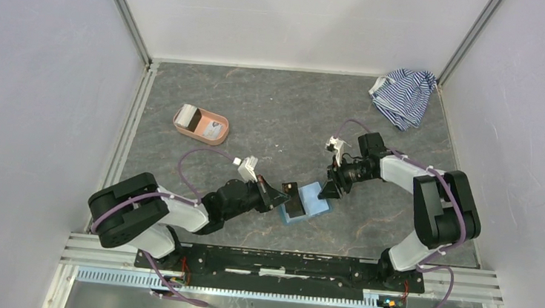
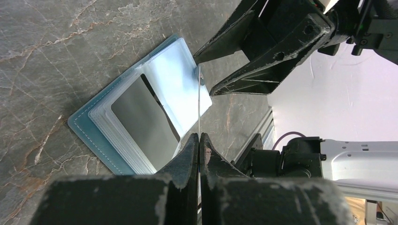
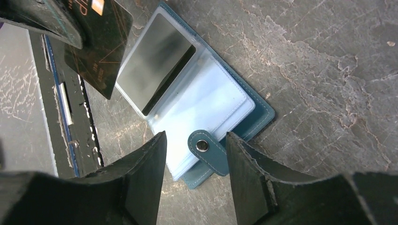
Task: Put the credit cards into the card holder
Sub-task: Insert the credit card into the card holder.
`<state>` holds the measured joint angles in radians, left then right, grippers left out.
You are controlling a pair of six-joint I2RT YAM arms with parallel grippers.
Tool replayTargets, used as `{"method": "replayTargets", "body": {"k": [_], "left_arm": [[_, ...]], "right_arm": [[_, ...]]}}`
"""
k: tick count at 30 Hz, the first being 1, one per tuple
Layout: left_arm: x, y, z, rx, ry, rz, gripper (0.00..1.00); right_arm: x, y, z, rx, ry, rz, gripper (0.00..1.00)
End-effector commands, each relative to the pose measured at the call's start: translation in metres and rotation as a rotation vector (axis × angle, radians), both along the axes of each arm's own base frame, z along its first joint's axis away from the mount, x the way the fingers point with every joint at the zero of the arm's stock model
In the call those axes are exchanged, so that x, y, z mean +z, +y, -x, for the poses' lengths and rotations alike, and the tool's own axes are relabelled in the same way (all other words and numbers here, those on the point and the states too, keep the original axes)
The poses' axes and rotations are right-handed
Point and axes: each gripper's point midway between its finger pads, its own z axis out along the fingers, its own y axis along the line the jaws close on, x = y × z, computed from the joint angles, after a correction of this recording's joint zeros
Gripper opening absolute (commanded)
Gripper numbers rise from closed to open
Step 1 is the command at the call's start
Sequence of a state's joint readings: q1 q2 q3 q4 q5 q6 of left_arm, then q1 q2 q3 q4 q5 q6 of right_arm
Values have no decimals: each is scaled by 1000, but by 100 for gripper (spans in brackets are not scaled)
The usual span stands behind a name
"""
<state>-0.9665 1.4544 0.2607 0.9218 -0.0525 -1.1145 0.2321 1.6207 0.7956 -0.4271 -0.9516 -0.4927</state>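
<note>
Far left on the table [image 1: 274,102], well apart from the arms, sits a salmon-pink tray [image 1: 220,136] with cards [image 1: 186,114] in it.

The left claw [image 2: 199,139] is clamped on a dark card [image 3: 103,51], held on edge just above the card holder [image 1: 315,198].

The card holder lies open and flat between the two claws, a grey card [image 3: 155,61] in one clear sleeve.

The right claw [image 3: 195,140] stands apart, jaws either side of the snap tab [image 3: 206,151].

A striped cloth [image 1: 403,95] lies at the far right corner.
</note>
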Motion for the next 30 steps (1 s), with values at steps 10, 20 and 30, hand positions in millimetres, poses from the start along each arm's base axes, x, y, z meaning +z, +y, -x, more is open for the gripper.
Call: {"method": "replayTargets", "body": {"k": [10,20,30], "left_arm": [[18,4,-4,44,-19,56,2],[22,0,-3,34,-14,69,2],[17,-9,-1,17,0,81,2]], "right_arm": [[51,-16,-31,-111,-199,-77,56],[32,-8,19,-15,42,-168,51],[6,-10,35,-17,149,-124,49]]}}
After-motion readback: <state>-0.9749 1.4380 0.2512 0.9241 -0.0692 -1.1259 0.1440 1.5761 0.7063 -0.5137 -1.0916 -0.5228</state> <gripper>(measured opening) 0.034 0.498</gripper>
